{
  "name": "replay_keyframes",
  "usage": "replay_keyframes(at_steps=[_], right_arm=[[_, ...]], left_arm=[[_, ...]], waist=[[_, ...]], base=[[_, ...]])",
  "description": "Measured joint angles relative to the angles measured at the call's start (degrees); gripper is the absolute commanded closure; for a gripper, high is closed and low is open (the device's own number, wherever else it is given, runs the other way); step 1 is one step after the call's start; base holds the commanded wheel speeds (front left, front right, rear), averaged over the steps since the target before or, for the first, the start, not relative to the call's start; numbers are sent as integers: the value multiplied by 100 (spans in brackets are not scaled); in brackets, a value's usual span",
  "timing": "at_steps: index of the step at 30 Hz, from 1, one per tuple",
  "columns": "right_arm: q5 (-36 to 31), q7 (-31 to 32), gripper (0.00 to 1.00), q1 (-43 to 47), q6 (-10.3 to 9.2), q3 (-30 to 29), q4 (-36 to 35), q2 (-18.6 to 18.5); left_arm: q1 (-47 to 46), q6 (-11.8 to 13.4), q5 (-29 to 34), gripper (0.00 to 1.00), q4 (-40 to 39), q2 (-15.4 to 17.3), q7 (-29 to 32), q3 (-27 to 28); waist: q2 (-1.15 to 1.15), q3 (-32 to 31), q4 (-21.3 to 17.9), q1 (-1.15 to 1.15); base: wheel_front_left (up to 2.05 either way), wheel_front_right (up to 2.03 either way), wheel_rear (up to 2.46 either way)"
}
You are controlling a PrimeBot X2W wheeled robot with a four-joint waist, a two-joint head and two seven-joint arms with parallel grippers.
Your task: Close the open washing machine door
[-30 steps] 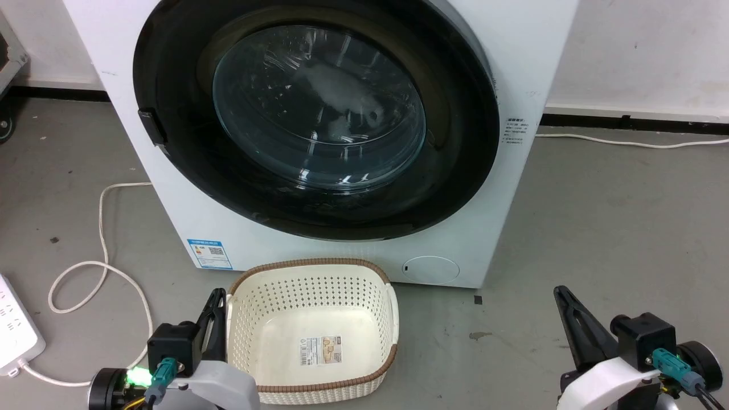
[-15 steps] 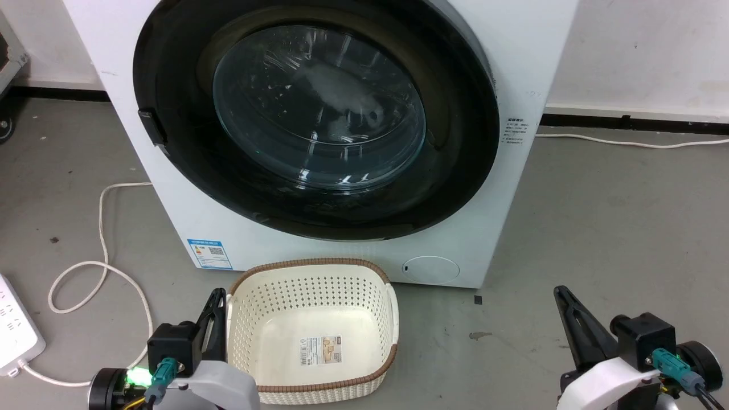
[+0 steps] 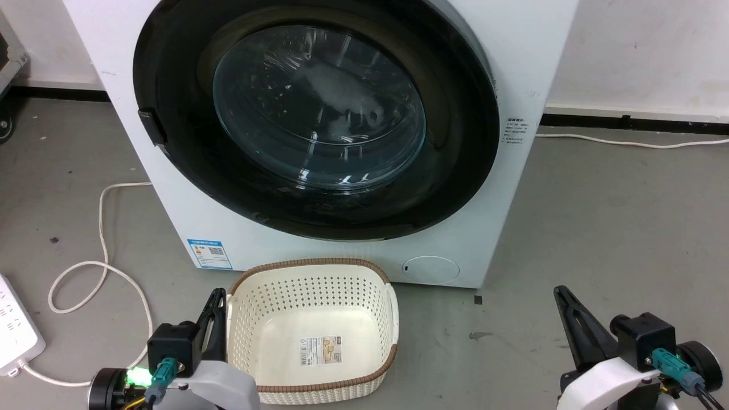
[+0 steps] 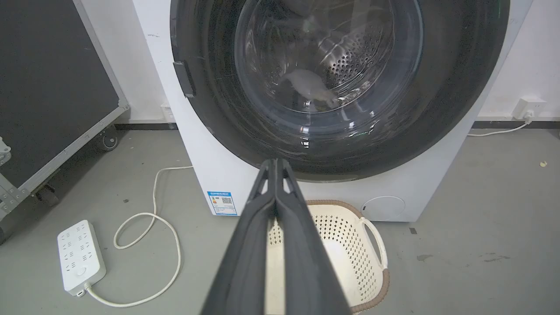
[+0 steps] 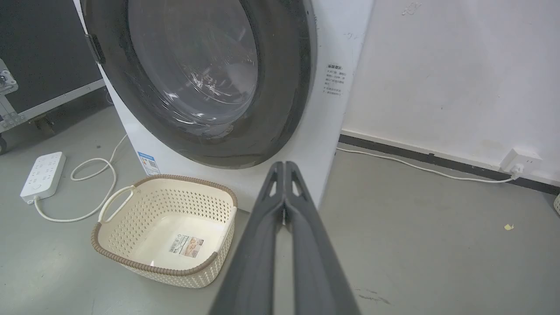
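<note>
The washing machine (image 3: 228,216) (image 4: 218,166) (image 5: 332,109) is a big white box filling the upper middle of the head view. Its door (image 3: 455,171) (image 4: 442,109) (image 5: 284,87), glossy black rim around a bulging glass window, lies flat against the front, shut. Through the glass I make out the steel drum and something pale inside. My left gripper (image 3: 216,296) (image 4: 275,162) rests low at the lower left, shut, empty. At the lower right, my right gripper (image 3: 561,293) (image 5: 284,165) is shut and empty too. Both are well short of the door.
A cream perforated basket (image 3: 387,307) (image 4: 376,245) (image 5: 109,205) stands empty on the floor right before the machine, beside my left gripper. A white power strip (image 3: 17,330) (image 4: 78,258) and looping cord (image 3: 102,239) lie at left. A black case on wheels (image 4: 52,87) stands far left.
</note>
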Motion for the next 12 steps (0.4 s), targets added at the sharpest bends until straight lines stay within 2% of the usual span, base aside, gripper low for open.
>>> replay_keyframes(at_steps=[12], right_arm=[[0, 0, 100, 0, 0, 1, 0, 0]], left_arm=[[0, 0, 0, 100, 0, 0, 0, 0]], waist=[[0, 0, 0, 0]], base=[[0, 0, 0]])
